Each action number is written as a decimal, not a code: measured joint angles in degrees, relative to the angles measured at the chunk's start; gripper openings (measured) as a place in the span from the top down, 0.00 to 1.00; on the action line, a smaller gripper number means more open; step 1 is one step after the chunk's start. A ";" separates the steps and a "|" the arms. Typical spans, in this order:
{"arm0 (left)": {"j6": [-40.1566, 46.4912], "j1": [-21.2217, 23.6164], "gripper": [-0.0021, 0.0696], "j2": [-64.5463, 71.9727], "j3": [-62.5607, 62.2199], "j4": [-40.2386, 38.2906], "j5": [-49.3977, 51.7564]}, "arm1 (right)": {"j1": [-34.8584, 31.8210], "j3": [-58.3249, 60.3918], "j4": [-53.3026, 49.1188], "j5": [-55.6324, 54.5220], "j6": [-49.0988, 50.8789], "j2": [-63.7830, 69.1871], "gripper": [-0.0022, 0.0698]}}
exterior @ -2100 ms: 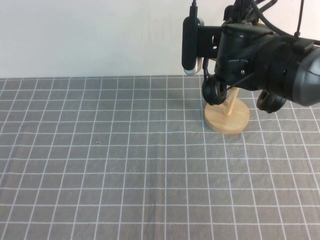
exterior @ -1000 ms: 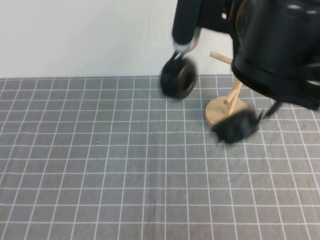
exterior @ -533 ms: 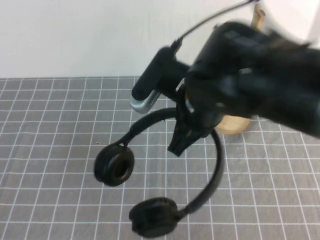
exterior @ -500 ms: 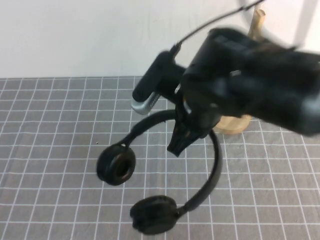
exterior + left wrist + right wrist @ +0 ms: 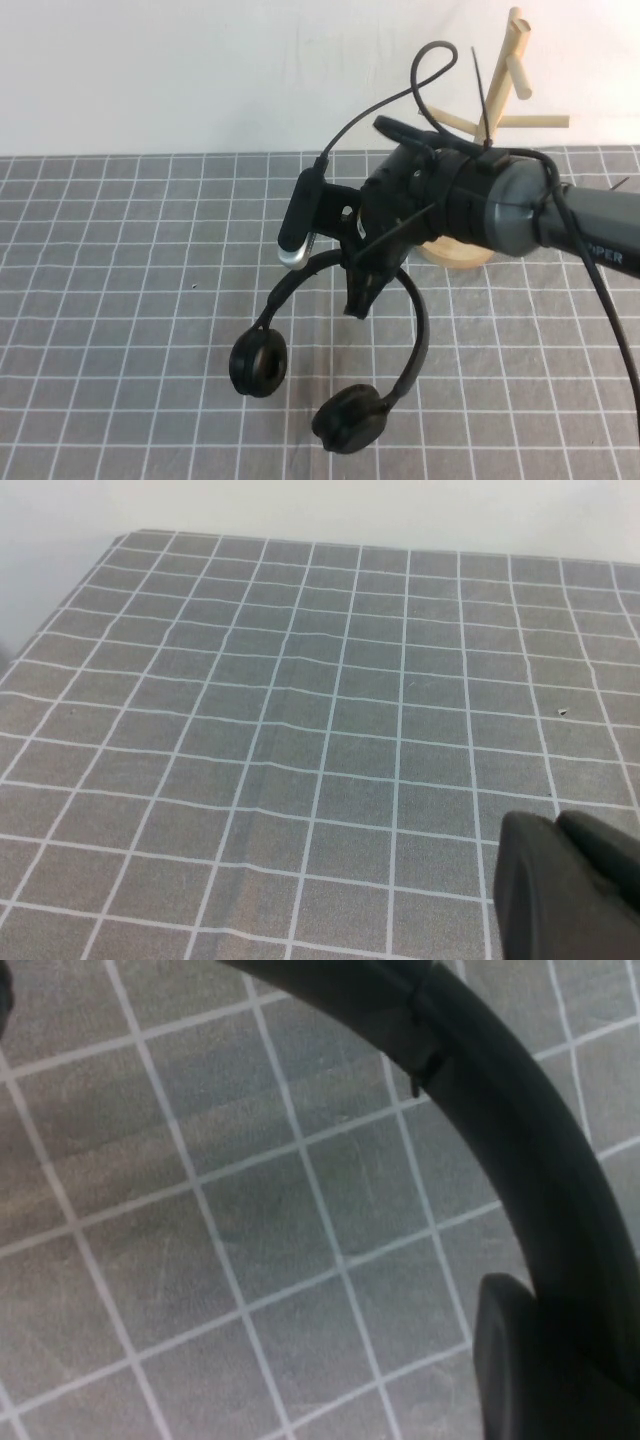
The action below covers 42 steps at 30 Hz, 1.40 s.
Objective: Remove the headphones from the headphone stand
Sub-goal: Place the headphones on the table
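Observation:
The black headphones (image 5: 417,330) hang from my right gripper (image 5: 362,288), which is shut on the arched headband above the middle of the table. The two ear cups dangle low toward the near side, one (image 5: 258,362) to the left and one (image 5: 350,420) nearer me, close to the cloth. The headband also shows in the right wrist view (image 5: 520,1130), running past the gripper's finger (image 5: 530,1360). The wooden headphone stand (image 5: 512,60) stands at the back right with bare pegs, its disc base (image 5: 455,253) partly behind the arm. My left gripper (image 5: 555,830) is shut and empty, hovering over bare cloth.
A grey cloth with a white grid (image 5: 150,300) covers the table. A white wall runs along the far edge. The right arm's body (image 5: 520,210) and its cables reach in from the right, in front of the stand.
The headphones have come off the stand and travelled with my right gripper toward the near left. In the last half second they sank a good way and shifted nearer me.

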 joint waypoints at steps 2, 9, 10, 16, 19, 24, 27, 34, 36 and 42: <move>0.00 0.00 0.98 0.00 0.00 0.00 0.00 | 0.00 0.15 0.52 1.48 -1.01 0.32 0.98; 0.00 0.00 0.98 0.00 0.00 0.00 0.00 | 0.00 1.68 5.84 3.36 -2.86 1.80 0.95; 0.00 0.00 0.98 0.00 0.00 0.00 0.00 | 0.00 1.68 5.84 3.34 -2.70 2.19 0.93; 0.00 0.00 0.98 0.00 0.00 0.00 0.00 | 0.00 1.68 5.38 3.49 -1.78 3.25 0.44; 0.00 0.00 0.98 0.00 0.00 0.00 0.00 | 0.00 1.57 4.00 3.49 1.07 3.25 0.32; 0.00 0.00 0.98 0.00 0.00 0.00 0.00 | 0.21 1.57 2.49 6.14 6.78 -0.92 0.36; 0.00 0.00 0.98 0.00 0.00 0.00 0.00 | 0.59 1.57 7.95 8.88 7.17 -6.69 0.55; 0.00 0.00 0.98 0.00 0.00 0.00 0.00 | 0.59 1.57 19.07 20.29 11.82 -19.38 0.97; 0.00 0.00 0.98 0.00 0.00 0.00 0.00 | 0.59 1.57 22.42 23.82 13.17 -21.64 0.97; 0.00 0.00 0.98 0.00 0.00 0.00 0.00 | 0.59 1.43 26.15 29.21 14.94 -26.59 0.97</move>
